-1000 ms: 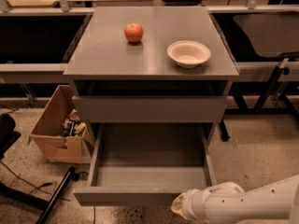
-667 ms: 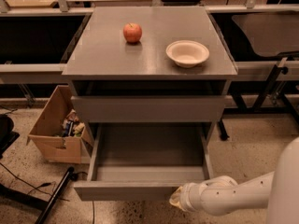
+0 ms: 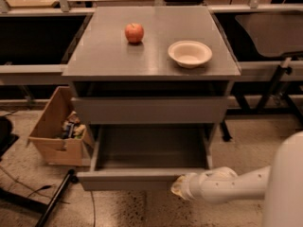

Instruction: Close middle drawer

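Note:
The middle drawer (image 3: 142, 179) of the grey metal cabinet (image 3: 151, 60) is pulled out toward me, and its deep grey tray is empty. Its plain flat front faces me low in the view. The taller drawer front (image 3: 150, 109) above it is shut. The lowest drawer is hidden beneath the open one. My gripper (image 3: 178, 187) is at the end of the white arm coming in from the lower right. It sits against the right part of the open drawer's front, at its lower edge.
A red apple (image 3: 134, 32) and a white bowl (image 3: 190, 53) stand on the cabinet top. A cardboard box (image 3: 56, 136) with clutter sits on the floor at the left, by a black stand leg (image 3: 52, 202). Tables and metal legs flank the cabinet.
My arm has moved forward and up against the drawer front. The open drawer has slid partway back into the cabinet.

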You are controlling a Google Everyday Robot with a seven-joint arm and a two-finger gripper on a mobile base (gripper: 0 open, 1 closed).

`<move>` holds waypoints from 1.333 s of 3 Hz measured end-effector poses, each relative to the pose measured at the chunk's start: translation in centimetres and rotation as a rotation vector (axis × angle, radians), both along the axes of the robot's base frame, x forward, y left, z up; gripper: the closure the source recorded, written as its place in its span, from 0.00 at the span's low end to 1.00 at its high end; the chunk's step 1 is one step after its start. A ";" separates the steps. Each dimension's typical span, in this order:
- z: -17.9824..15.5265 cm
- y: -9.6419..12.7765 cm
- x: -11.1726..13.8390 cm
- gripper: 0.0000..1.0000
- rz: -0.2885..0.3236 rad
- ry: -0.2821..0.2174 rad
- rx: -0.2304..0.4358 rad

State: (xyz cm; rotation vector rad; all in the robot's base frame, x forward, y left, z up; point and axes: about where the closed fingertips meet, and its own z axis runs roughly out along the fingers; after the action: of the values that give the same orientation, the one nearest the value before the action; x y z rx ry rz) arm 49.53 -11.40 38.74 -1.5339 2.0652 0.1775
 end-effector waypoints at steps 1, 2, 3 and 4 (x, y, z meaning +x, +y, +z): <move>0.0 0.0 -0.1 1.00 0.000 0.000 0.000; 0.4 0.6 3.7 1.00 0.008 -0.042 -0.003; 0.3 1.1 5.6 1.00 0.022 -0.062 -0.004; 1.0 1.6 8.7 1.00 0.028 -0.101 0.003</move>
State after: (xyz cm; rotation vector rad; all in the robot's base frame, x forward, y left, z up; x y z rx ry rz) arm 58.18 -9.76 39.73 -1.5390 1.9647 0.1105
